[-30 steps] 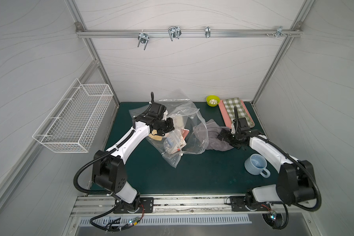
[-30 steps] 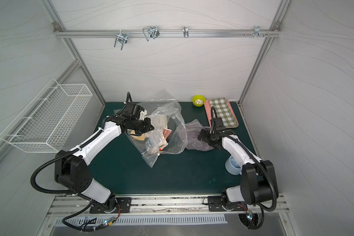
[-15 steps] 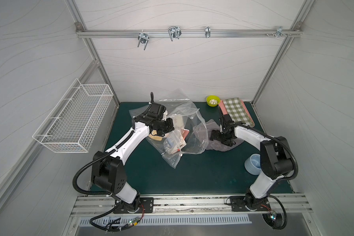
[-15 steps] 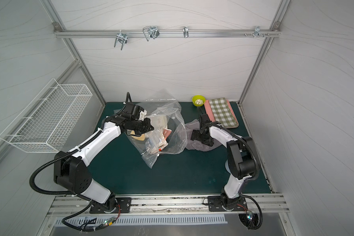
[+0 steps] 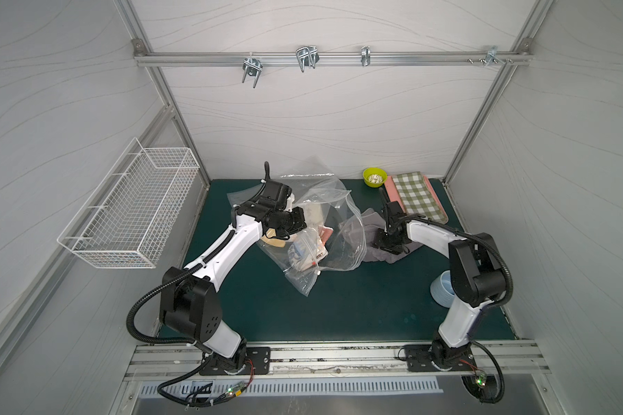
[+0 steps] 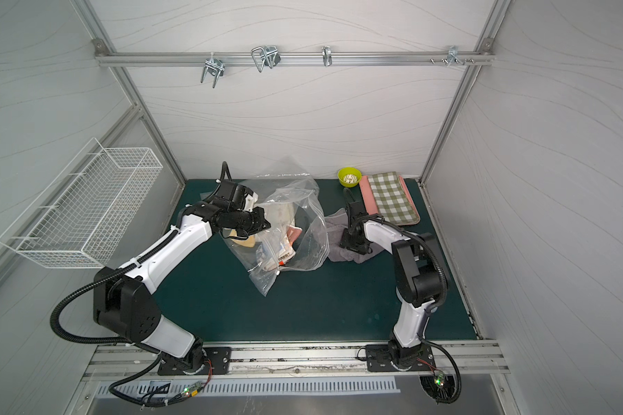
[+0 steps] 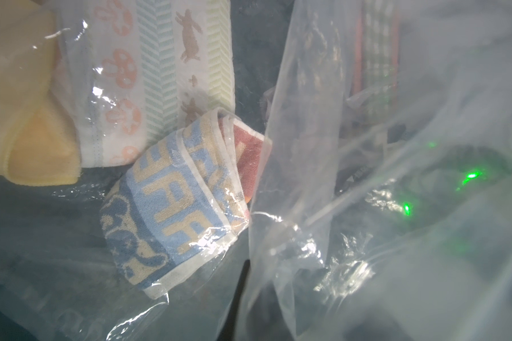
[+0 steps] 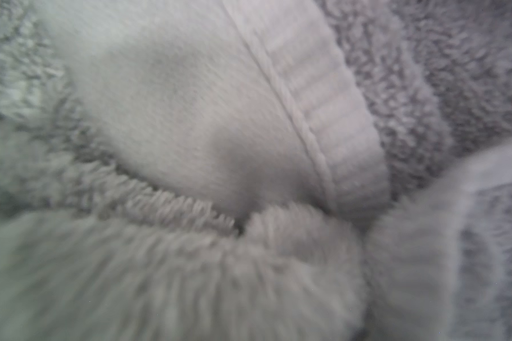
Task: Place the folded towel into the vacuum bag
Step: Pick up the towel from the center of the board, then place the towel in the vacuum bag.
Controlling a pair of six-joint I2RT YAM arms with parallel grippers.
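Observation:
The vacuum bag (image 5: pixel 339 215) (image 6: pixel 303 215) is a crinkly clear plastic bag on the green mat, with several folded towels inside. My left gripper (image 5: pixel 300 225) is shut on its left rim and holds that edge up. Through the plastic (image 7: pixel 308 147) the left wrist view shows a blue-and-beige towel (image 7: pixel 166 206), a white rabbit-print towel (image 7: pixel 160 73) and a yellow cloth (image 7: pixel 21 118). The grey folded towel (image 5: pixel 371 222) (image 6: pixel 335 233) lies just right of the bag. My right gripper (image 5: pixel 387 246) (image 6: pixel 353 246) is pressed down into it. Its fingers are buried, and grey pile (image 8: pixel 189 118) bunches toward them.
At the back right stand a green bowl (image 5: pixel 374 177) and a pink tray (image 5: pixel 390 190) with a checked cloth (image 5: pixel 414 196). A pale blue mug (image 5: pixel 443 291) sits behind my right arm's base link. A white wire basket (image 5: pixel 134 215) hangs on the left wall.
My right arm swung in toward the bag, and its gripper came down on the grey towel and narrowed its jaws. The left arm and the bag stayed still.

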